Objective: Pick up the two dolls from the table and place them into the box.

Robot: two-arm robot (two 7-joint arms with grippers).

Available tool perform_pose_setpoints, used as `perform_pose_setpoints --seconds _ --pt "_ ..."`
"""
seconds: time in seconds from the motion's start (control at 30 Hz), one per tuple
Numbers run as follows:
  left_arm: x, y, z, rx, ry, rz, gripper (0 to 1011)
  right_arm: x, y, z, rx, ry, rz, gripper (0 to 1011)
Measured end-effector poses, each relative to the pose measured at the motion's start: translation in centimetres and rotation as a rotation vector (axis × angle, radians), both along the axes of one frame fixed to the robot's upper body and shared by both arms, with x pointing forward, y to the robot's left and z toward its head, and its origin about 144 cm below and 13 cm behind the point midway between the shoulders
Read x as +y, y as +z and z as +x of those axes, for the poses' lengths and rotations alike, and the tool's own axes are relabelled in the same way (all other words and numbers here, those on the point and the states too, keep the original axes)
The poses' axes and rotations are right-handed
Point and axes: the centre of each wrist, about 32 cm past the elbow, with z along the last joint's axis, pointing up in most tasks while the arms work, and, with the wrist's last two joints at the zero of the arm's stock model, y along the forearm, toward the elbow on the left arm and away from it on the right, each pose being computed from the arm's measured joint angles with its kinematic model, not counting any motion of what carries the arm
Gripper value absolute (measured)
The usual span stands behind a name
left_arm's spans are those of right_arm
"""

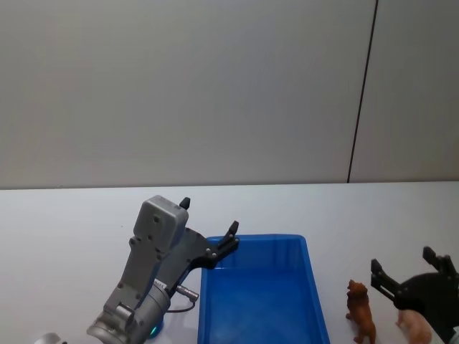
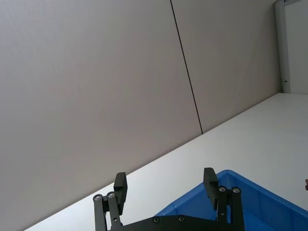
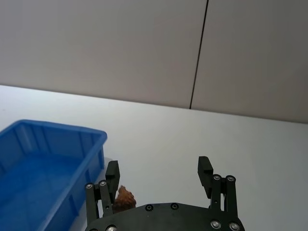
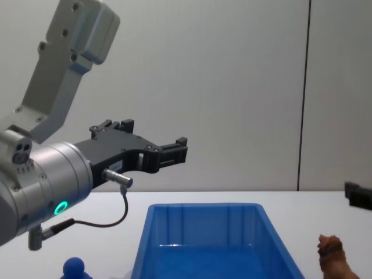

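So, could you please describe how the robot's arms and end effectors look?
The left arm is silver-grey, with a lit green ring and a thin dark cable. The left end effector and right end effector are black, two-fingered, with silver screws.

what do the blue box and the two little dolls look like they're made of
The box: likely moulded plastic, glossy; its blue walls carry ribs and reflections. The reddish-brown doll: probably hard plastic or rubber, matte, one solid colour with a sculpted tufted head. The pale pink doll: seemingly similar plastic, but it is partly hidden behind the right gripper, so its finish is unclear.
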Motion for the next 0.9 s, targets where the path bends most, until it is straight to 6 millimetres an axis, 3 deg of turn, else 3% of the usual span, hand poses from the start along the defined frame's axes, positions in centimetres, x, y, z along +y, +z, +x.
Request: perform_pose_setpoints --seconds 0.9 --pt "0.0 0.0 0.0 0.000 0.000 0.000 1001 -0.8 -2.6 -1.9 0.183 -0.115 -0.076 1001"
